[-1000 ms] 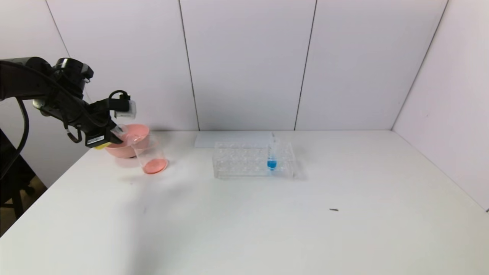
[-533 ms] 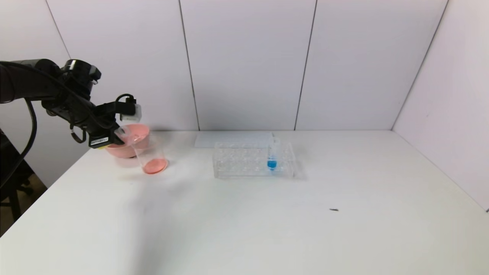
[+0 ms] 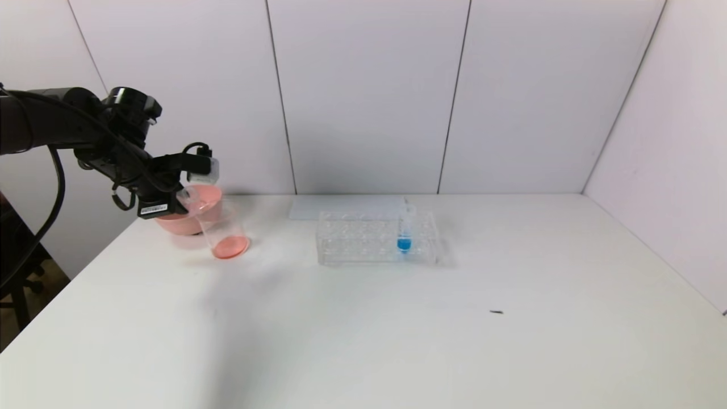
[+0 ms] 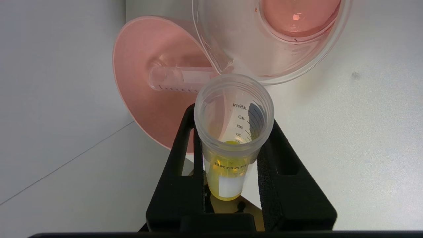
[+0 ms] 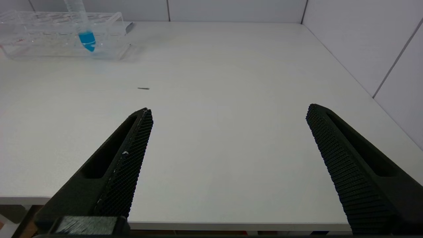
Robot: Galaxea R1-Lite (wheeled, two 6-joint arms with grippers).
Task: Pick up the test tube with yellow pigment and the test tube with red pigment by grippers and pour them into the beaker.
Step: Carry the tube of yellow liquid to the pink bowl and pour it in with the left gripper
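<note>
**Inspector A:** Surroundings first. The white table (image 3: 397, 329) carries a clear tube rack (image 3: 377, 237) near its far middle, a pink bowl (image 3: 196, 218) at the far left, and a small dark speck (image 3: 496, 312) on bare surface toward the right. A pale flat sheet (image 3: 341, 207) lies behind the rack. The beaker stands between rack and bowl.

**Inspector B:** Containers?

**Inspector A:** The beaker (image 3: 222, 230) stands just in front of the bowl, touching or nearly so (cannot tell which), with a shallow red-orange layer at its bottom. The rack holds one blue-tipped tube (image 3: 404, 227), upright, in a right-hand compartment. Inside the bowl lies one clear tube (image 4: 178, 78) on its side, apparently empty; the test tube with red pigment cannot otherwise be identified.

**Inspector B:** And the yellow one?

**Inspector A:** The test tube with yellow pigment (image 4: 233, 138) is clamped between the fingers (image 4: 185, 165) of the left gripper (image 3: 180, 203), tilted with its mouth toward the beaker rim, above the bowl's near edge. Yellow liquid sits at its bottom.

**Inspector B:** The other arm?

**Inspector A:** The right gripper (image 5: 228, 115) is held well above the table's near edge, jaws spread wide, holding nothing.

**Inspector B:** Count?

**Inspector A:** Three tubes, one beaker, one bowl, one rack.
</note>
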